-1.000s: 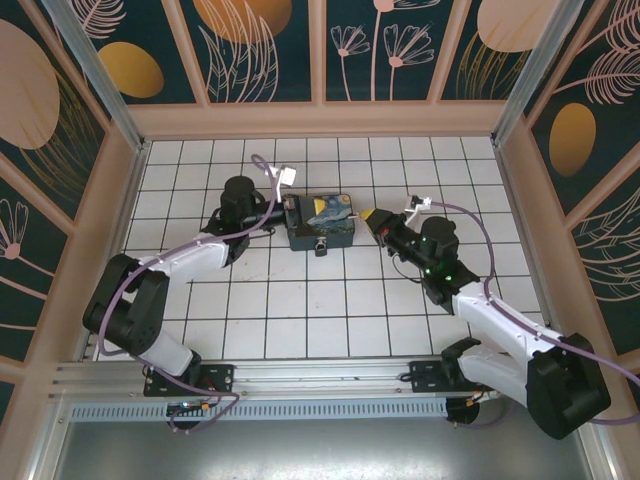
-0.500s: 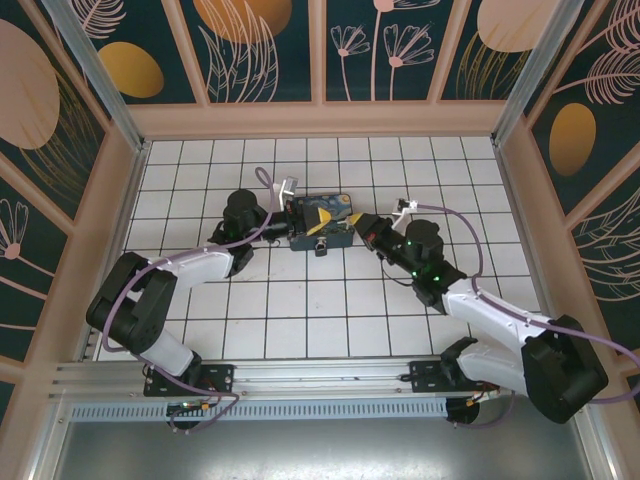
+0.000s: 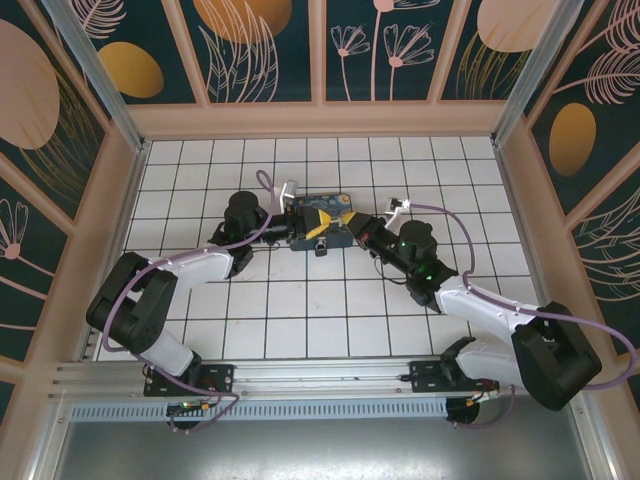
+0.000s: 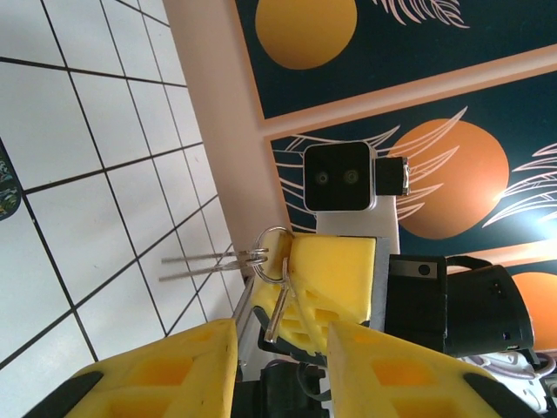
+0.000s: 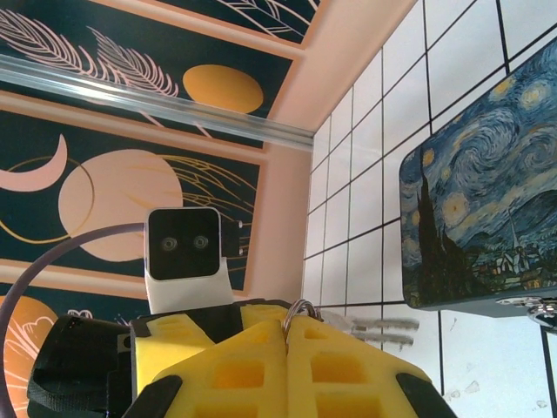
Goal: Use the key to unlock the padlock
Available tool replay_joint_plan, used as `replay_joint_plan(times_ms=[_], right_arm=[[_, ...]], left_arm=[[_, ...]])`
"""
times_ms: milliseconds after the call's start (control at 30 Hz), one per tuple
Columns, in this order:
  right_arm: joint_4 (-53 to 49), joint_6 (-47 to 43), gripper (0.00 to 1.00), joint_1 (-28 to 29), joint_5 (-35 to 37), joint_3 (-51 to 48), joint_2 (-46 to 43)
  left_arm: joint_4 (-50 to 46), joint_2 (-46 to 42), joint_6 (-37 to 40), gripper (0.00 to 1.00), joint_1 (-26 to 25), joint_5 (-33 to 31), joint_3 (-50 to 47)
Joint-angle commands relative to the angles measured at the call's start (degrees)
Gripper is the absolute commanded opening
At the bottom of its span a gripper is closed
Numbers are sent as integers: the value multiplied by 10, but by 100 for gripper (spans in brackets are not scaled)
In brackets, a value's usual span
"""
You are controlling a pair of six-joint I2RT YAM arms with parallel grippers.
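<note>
The blue painted tin box (image 3: 335, 238) lies on the white tiles, with the small dark padlock (image 3: 320, 246) at its near side. Both grippers meet just above the box. My right gripper (image 3: 346, 221) (image 5: 287, 348) is shut on a key ring (image 5: 300, 307) that pokes out between its yellow fingers. In the left wrist view the slim silver key (image 4: 278, 305) hangs from that ring against the right gripper's fingers (image 4: 339, 279). My left gripper (image 3: 310, 215) (image 4: 283, 374) faces it, jaws apart, with nothing gripped between them yet.
The box (image 5: 479, 218) sits to the right of the closed fingers in the right wrist view. Two more keys (image 4: 200, 259) stick out sideways from the ring. Wooden walls (image 3: 320, 118) ring the tiled floor, with open tiles in front of the box.
My right gripper has moved left over the box until it meets the left gripper, still shut on the key ring. The left jaws, shut a second ago, have opened.
</note>
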Motion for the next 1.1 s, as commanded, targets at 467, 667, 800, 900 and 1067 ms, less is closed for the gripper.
replay_joint_plan(times_ms=[467,667,800,900,1067], right_arm=[[61,6,0,14,0,15,36],[62,3,0,18,-2,16,38],[58,-1,0,21,-4,16,36],[55,-1,0,22,-5,12,32],[42,-9,0,21,-6,4,17]], left_arm=[[18,15,3,25,-10,20,6],[9,16,8,15,-10,23,14],[4,15,13,9,-10,22,16],[1,15,18,6,-9,21,14],[6,15,27,0,-10,24,10]])
